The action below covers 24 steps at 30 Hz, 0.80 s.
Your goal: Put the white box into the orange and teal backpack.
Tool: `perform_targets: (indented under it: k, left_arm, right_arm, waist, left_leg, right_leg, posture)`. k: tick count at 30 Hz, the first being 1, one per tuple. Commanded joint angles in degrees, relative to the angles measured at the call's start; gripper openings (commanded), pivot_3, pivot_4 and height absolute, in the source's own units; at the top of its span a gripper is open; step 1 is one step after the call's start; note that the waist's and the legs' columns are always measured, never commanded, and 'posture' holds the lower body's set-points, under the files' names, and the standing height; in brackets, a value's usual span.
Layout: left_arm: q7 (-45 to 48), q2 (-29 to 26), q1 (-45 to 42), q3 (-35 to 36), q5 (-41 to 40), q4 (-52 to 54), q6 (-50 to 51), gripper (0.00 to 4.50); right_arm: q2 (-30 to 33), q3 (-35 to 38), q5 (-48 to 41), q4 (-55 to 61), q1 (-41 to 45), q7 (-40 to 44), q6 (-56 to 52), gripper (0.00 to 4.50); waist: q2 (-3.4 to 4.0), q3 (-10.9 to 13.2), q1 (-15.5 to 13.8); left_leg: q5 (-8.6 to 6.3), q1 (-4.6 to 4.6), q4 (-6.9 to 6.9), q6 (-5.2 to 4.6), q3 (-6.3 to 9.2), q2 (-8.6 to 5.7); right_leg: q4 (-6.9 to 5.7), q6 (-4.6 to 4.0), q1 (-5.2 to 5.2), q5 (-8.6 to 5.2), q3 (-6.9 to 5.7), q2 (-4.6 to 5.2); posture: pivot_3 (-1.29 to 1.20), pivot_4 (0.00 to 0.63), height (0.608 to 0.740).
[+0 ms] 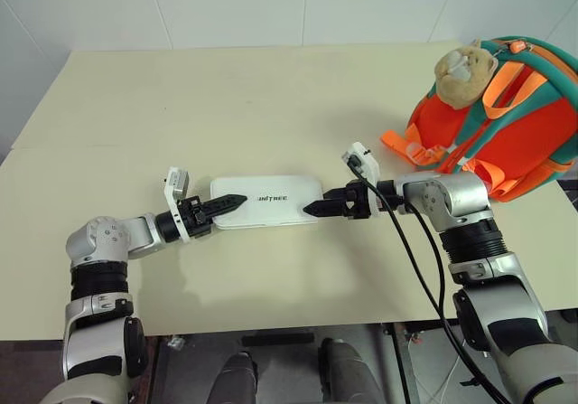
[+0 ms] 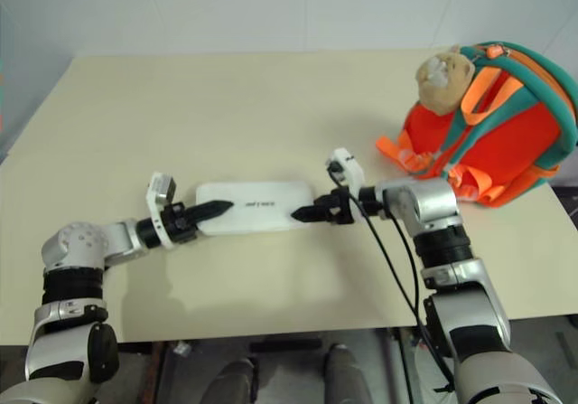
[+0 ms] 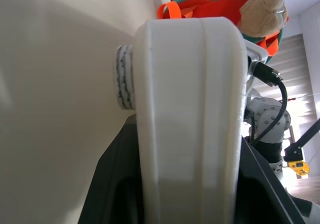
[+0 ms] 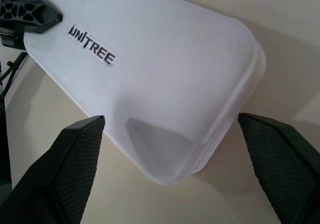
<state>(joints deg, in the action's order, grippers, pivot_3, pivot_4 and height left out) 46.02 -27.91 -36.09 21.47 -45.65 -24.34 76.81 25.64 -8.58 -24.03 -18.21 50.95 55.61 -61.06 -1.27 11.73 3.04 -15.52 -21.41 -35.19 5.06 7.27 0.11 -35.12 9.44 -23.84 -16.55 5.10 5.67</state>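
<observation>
The white box point(image 1: 267, 202) carries small dark "UNITREE" lettering on its lid. The backpack point(image 1: 506, 124) is bright orange with teal top and trim and orange straps; its plush animal charm point(image 1: 463, 74) is tan. The tabletop point(image 1: 226, 106) is pale cream.

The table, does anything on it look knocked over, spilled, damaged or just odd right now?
Nothing stands out. The white box lies flat and intact on the table, between the left tool and right tool. The orange and teal backpack sits at the table's far right corner, its plush charm on top.
</observation>
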Motion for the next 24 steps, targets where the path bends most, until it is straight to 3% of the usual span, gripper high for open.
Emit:
perform_targets:
  k: [1, 7, 12, 16, 24]
  left_arm:
    - [-0.31, -0.66, 0.35, 2.0, -2.95, 3.87, 1.91, 1.31]
    - [0.09, -1.46, 3.08, 1.53, -4.53, 12.21, 1.31, 1.31]
    - [4.54, -3.2, 5.6, 4.8, -8.53, 21.34, -4.43, 1.31]
    - [5.79, -4.23, 6.48, 5.58, -10.05, 23.6, -6.77, 1.31]
    - [9.61, -6.11, 5.38, 2.99, -8.33, 23.13, -15.7, 1.31]
  right_arm:
    - [0.08, 0.32, -0.64, 2.08, -0.26, 0.55, 1.07, 4.5]
    - [0.73, 1.0, -0.39, 3.57, -1.68, 0.44, 3.65, 4.5]
    - [4.94, 5.04, -1.48, 13.99, -7.16, -0.29, 7.91, 4.5]
    - [7.88, 11.54, -6.02, 22.96, -12.42, -1.44, 5.79, 4.5]
    - [12.18, 31.69, -7.59, 41.29, -27.44, -13.16, 8.88, 4.5]
  waist:
    - [0.0, 0.0, 0.12]
    - [0.0, 0.0, 0.19]
    - [0.0, 0.0, -0.08]
    - [-0.01, 0.0, -0.75]
    - [-0.04, 0.02, -1.61]
  left_leg:
    - [0.0, 0.0, 0.0, 0.0, 0.0, 0.0]
    - [0.0, 0.0, 0.01, 0.0, 0.01, 0.0]
    - [-0.02, -0.14, 0.05, 0.11, -0.01, 0.02]
    - [-0.03, -0.18, 0.03, 0.1, -0.02, 0.02]
    - [-0.08, -0.21, 0.0, 0.02, -0.06, 0.01]
  right_leg:
    - [0.0, 0.0, 0.0, 0.0, 0.0, 0.0]
    - [0.01, 0.0, -0.01, 0.0, 0.0, 0.0]
    - [0.13, 0.0, -0.11, 0.0, 0.0, 0.0]
    - [0.17, 0.0, -0.12, 0.0, -0.01, 0.02]
    - [0.25, 0.0, -0.1, 0.0, 0.0, 0.01]
  posture:
    - [0.0, 0.15, 0.74]
    - [0.0, 0.15, 0.74]
    - [0.0, 0.15, 0.74]
    - [0.0, 0.15, 0.74]
    - [0.0, 0.15, 0.74]
